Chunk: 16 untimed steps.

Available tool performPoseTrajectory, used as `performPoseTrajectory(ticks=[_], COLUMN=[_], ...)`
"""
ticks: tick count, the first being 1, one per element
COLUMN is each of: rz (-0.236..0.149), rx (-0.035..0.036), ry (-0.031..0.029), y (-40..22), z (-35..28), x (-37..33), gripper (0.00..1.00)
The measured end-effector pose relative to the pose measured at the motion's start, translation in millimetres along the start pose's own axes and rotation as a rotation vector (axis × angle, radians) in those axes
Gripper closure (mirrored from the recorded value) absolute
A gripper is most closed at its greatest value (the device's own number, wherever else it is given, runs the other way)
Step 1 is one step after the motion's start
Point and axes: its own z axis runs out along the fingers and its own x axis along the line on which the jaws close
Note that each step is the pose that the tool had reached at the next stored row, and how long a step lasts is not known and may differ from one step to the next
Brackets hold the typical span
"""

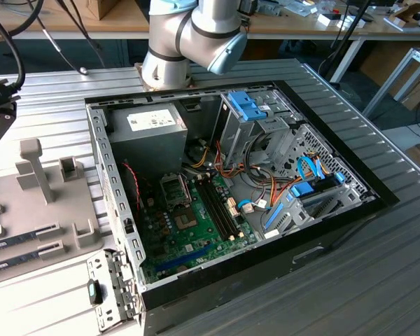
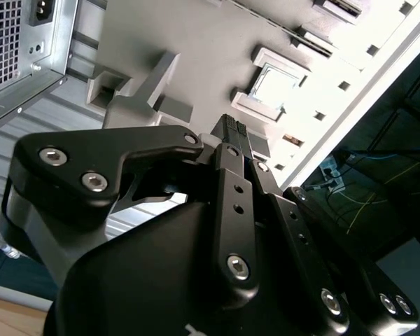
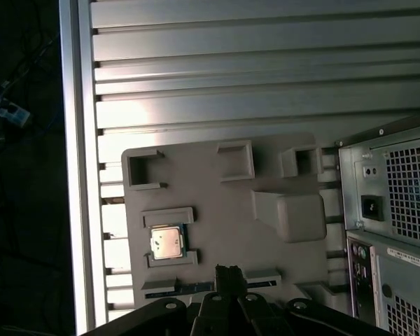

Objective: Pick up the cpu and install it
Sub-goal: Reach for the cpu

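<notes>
The cpu [image 3: 168, 242] is a small square chip with a pale metal top. It lies flat in a raised holder on the grey fixture plate [image 3: 217, 203]. In the second wrist view the cpu [image 2: 276, 84] glares bright in the same holder. My gripper [image 3: 227, 276] hovers above the plate a short way beside the cpu, not touching it. Its black fingers [image 2: 231, 133] are pressed together with nothing between them. In the exterior view the black socket frame [image 1: 175, 189] sits on the green motherboard [image 1: 196, 231] inside the open computer case [image 1: 322, 231].
The fixture plate carries several raised blocks and brackets [image 3: 290, 213] and a long narrow slot holder [image 3: 259, 280]. The case's rear panel with power socket [image 3: 372, 206] stands close beside the plate. Ribbed aluminium table [image 3: 252, 70] surrounds it. Cables and drive cages [image 1: 266, 133] crowd the case.
</notes>
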Motion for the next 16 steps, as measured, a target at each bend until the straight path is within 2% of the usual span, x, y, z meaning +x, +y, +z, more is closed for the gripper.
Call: performPoseTrajectory(ticks=[16], rz=[0.000], rx=[0.0000], ry=[0.0000], y=[-0.7], z=[5.2], x=[6.0], gripper=[0.89])
